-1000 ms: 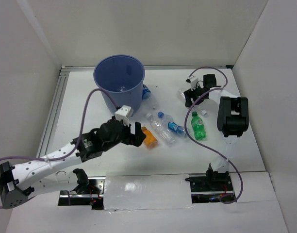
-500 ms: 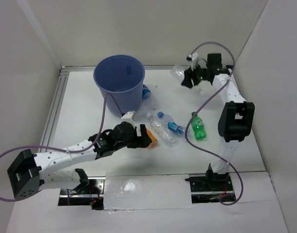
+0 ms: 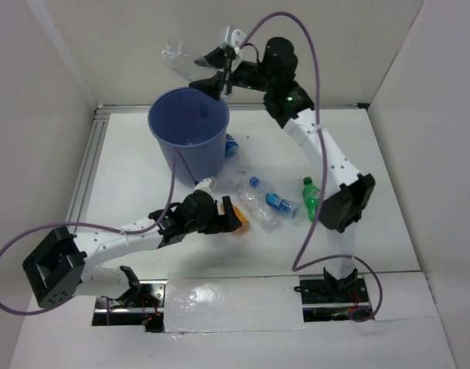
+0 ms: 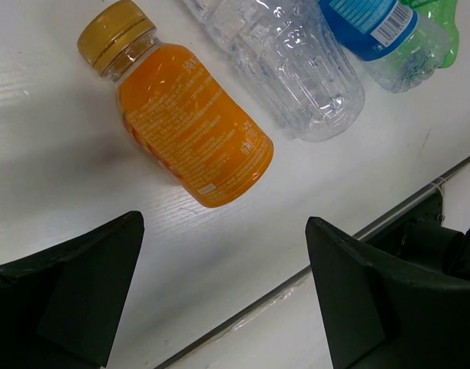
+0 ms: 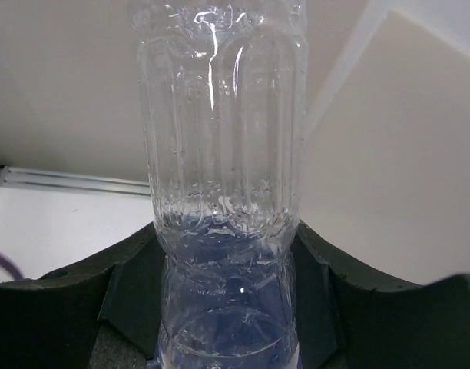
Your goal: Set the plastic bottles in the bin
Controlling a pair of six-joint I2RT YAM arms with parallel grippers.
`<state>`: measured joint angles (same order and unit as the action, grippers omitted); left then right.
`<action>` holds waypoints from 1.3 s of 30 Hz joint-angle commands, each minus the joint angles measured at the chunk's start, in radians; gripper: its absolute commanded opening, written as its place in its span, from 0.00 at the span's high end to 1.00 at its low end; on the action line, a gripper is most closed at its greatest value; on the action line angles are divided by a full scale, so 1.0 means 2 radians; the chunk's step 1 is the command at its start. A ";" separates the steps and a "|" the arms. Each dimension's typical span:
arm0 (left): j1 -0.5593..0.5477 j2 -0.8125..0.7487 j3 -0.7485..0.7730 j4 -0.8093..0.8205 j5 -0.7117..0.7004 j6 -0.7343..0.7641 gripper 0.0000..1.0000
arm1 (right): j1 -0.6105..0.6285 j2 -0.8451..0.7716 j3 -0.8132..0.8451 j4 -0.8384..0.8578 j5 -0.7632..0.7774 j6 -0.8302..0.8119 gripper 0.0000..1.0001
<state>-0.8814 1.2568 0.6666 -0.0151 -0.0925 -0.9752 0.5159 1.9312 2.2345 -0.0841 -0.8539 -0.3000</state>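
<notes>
The blue bin point(image 3: 188, 131) stands at the back left. My right gripper point(image 3: 210, 71) is shut on a clear plastic bottle point(image 3: 180, 60) and holds it high over the bin's far rim; the bottle fills the right wrist view point(image 5: 220, 169). My left gripper point(image 3: 223, 215) is open, low over the table, with an orange bottle point(image 4: 185, 131) lying just ahead of its jaws; it also shows in the top view point(image 3: 236, 221). Clear bottles point(image 3: 258, 209) with blue labels point(image 3: 277, 202) and a green bottle point(image 3: 311, 196) lie right of it. Another bottle point(image 3: 233, 147) lies beside the bin.
White walls enclose the table. A metal rail point(image 3: 85, 177) runs along the left side and the back edge. Purple cables loop from both arms. The table's front edge with a seam point(image 4: 358, 231) lies just under my left gripper.
My right arm has swung left and up from the back right, carrying the clear bottle over the bin. My left gripper has lowered and edged right toward the orange bottle.
</notes>
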 commanded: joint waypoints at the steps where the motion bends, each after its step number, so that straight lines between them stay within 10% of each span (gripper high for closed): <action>1: 0.001 0.013 -0.004 0.042 0.014 -0.007 0.01 | 0.013 0.069 0.030 0.044 0.018 0.065 0.76; 5: 0.001 0.027 0.001 0.053 0.014 -0.002 0.01 | 0.025 0.097 0.013 0.087 0.031 0.102 0.60; 9: 0.001 0.051 0.006 0.058 0.014 0.003 0.01 | 0.030 0.120 0.033 0.087 0.046 0.121 0.16; 12: 0.001 0.063 0.010 0.063 0.014 0.003 0.01 | 0.030 0.104 0.033 0.064 0.059 0.116 0.00; 19: 0.001 0.115 0.016 0.090 0.009 -0.003 0.01 | -0.034 0.004 -0.046 -0.015 0.088 0.109 0.00; 29: 0.013 0.207 0.083 0.109 0.039 -0.043 0.01 | -0.149 -0.251 -0.427 -0.088 0.067 0.016 0.00; 39: 0.008 0.194 0.083 0.072 0.055 -0.131 0.01 | -0.200 -0.395 -0.629 -0.124 0.053 -0.003 0.00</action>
<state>-0.8589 1.6665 0.8150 0.1757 0.0017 -1.1362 0.1452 1.2175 1.0054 -0.3202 -0.7189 -0.2821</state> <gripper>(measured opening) 0.992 0.999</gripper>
